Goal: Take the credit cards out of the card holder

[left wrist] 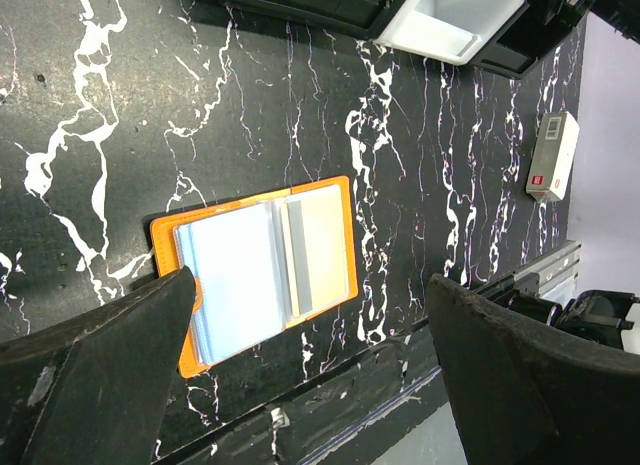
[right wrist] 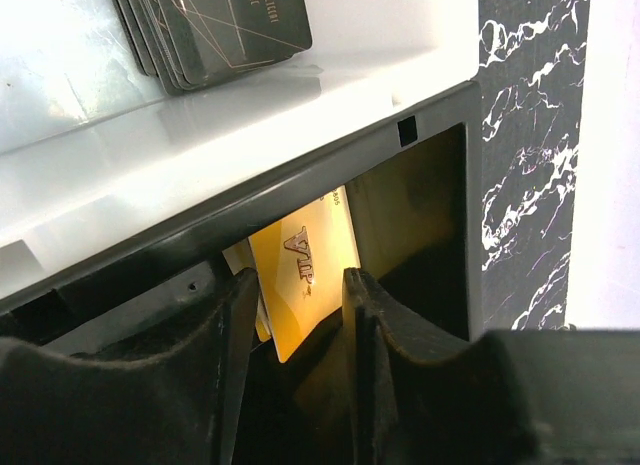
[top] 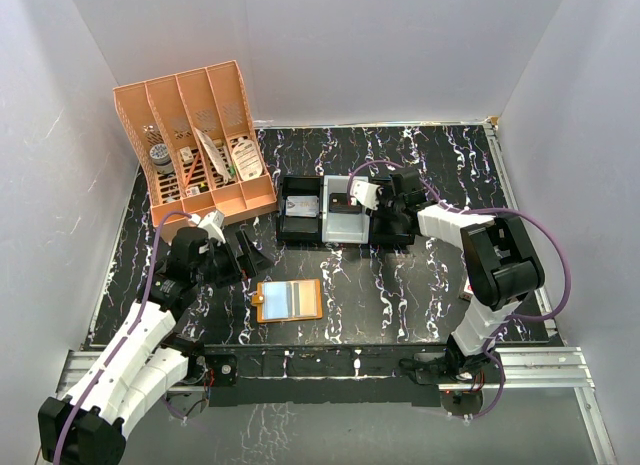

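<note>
Left pincer [left wrist: 310, 285] gapes wide over the open holder [left wrist: 262, 270], with its pale pockets looking empty.
Holder lies flat on the desk [left wrist: 100, 85], just beyond and between the fingertips, part of one orange edge hidden behind a finger. Its sleeves look thin, light and slick, and they sit flush, so a pinch from above would likely skid. Better to catch an exposed edge near the fold and lift it while the light holder is pinned. Right pincer [right wrist: 297, 280], over a black tray [right wrist: 430, 185], stands slightly parted around a gold card [right wrist: 300, 250]; whether it grips that, I cannot tell.
</note>
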Controlling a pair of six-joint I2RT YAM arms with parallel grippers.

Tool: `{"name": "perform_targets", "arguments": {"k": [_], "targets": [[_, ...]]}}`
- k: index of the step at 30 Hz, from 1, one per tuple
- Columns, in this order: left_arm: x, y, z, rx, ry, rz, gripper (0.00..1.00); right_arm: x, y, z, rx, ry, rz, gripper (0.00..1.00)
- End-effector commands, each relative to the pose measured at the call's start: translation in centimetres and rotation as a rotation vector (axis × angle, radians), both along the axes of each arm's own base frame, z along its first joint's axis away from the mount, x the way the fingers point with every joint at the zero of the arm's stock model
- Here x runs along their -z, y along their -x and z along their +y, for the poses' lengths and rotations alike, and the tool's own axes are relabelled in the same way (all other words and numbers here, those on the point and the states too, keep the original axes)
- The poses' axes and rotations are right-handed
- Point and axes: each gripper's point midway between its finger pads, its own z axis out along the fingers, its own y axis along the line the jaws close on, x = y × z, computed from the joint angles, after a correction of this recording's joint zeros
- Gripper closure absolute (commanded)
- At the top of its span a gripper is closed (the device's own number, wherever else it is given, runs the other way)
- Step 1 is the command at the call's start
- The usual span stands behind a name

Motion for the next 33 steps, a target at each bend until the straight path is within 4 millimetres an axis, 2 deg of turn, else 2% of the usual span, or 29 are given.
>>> {"name": "perform_targets", "arguments": {"k": [1, 6, 8, 11, 13, 15, 18, 20, 23, 24, 25, 26, 27, 31, 33], "targets": [[-0.4, 0.3, 0.1, 0.005, -0.001, -0.007, 0.01, -2.8, -1.9, -0.2, 0.028, -0.02, -0.088, 0.6], [-0.4, 0.3, 0.0, 0.009, 0.007, -0.003, 0.01, -3.5, -2.3, -1.2, 0.08, 0.002, -0.116, 0.55], [-0.5, 0.3, 0.1, 0.006, 0.004, -0.002, 0.01, -4.4, -2.3, -1.2, 0.092, -0.013, -0.132, 0.53], [-0.6, 0.2, 0.2, 0.004, -0.004, -0.004, 0.01, -6.7, -2.3, -0.8, 0.105, -0.073, -0.174, 0.51], [-0.6, 0.2, 0.0, 0.012, 0.001, -0.006, 0.01, -9.8, -2.4, -0.5, 0.133, -0.155, -0.239, 0.5], [-0.7, 0.1, -0.3, 0.024, 0.011, -0.003, 0.01, -13.1, -2.2, -0.1, 0.179, -0.285, -0.288, 0.48], [-0.5, 0.1, -0.8, 0.047, 0.028, 0.003, 0.01, -18.0, -1.0, 1.0, 0.296, -0.611, -0.279, 0.37], [-0.4, 0.1, -1.0, 0.062, 0.036, 0.012, 0.01, -19.9, 0.4, 1.5, 0.404, -0.834, -0.21, 0.36], [-0.4, 0.2, -1.5, 0.092, 0.044, 0.016, 0.01, -21.8, 3.0, 2.4, 0.502, -1.097, -0.088, 0.26], [-0.3, 0.3, -1.5, 0.1, 0.047, 0.02, 0.01, -22.1, 3.7, 2.3, 0.569, -1.202, -0.05, 0.09], [-0.2, 0.3, -1.6, 0.107, 0.048, 0.027, 0.01, -22.1, 4.3, 1.6, 0.69, -1.316, -0.011, 0.03], [-0.1, 0.4, -1.8, 0.115, 0.055, 0.032, 0.01, -21.4, 4.9, 0.8, 0.827, -1.409, 0.035, 0.02], [-0.1, 0.4, -2.0, 0.122, 0.062, 0.038, 0.01, -21.0, 5.7, 0.7, 0.874, -1.466, 0.076, 0.02], [-0.4, 0.3, -2.5, 0.137, 0.089, 0.036, 0.01, -20.0, 8.7, 2.7, 0.799, -1.584, 0.251, 0.02], [0.1, 0.4, -2.4, 0.136, 0.083, 0.054, 0.01, -19.6, 10.3, 4.5, 0.726, -1.656, 0.379, 0.02]]}}
